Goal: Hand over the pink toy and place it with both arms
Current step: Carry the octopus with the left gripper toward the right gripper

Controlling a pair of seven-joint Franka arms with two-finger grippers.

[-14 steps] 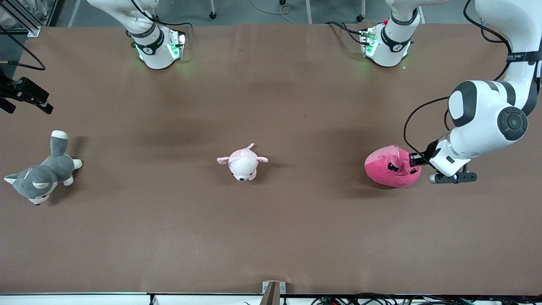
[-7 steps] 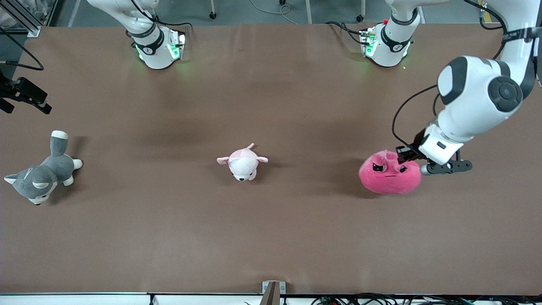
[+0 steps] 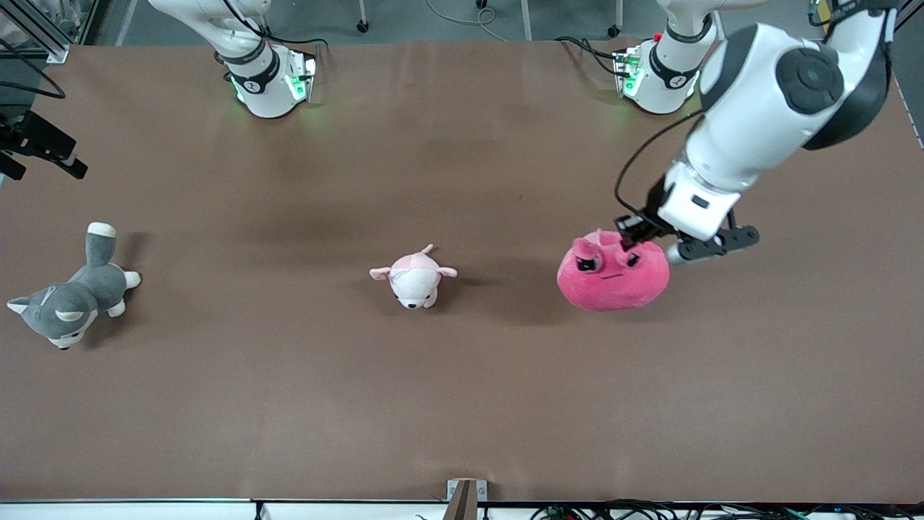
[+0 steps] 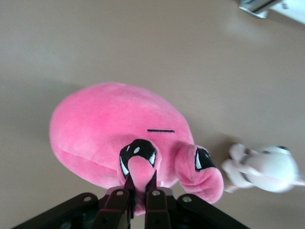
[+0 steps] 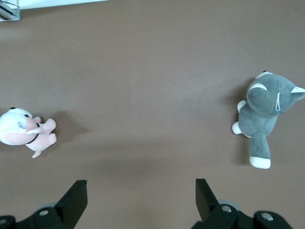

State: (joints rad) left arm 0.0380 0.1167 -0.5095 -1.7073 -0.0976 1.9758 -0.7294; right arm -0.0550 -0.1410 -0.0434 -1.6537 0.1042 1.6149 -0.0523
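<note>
Carrying is the step in hand: the left gripper (image 3: 629, 239), pinched on a fold of the hot-pink rounded frowning plush toy (image 3: 612, 277), holds it over the table's (image 3: 462, 404) left-arm end, while the waiting right gripper (image 5: 140, 200), jaws spread near the right-arm edge, must next meet it mid-table.

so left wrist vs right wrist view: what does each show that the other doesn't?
Only the left wrist view: the pink toy, pinched near an eye by the shut left gripper, hanging over the table.
Only the right wrist view: the husky plush and the open, empty right gripper.
Both: the pale pink-and-white plush and the brown tabletop.
</note>
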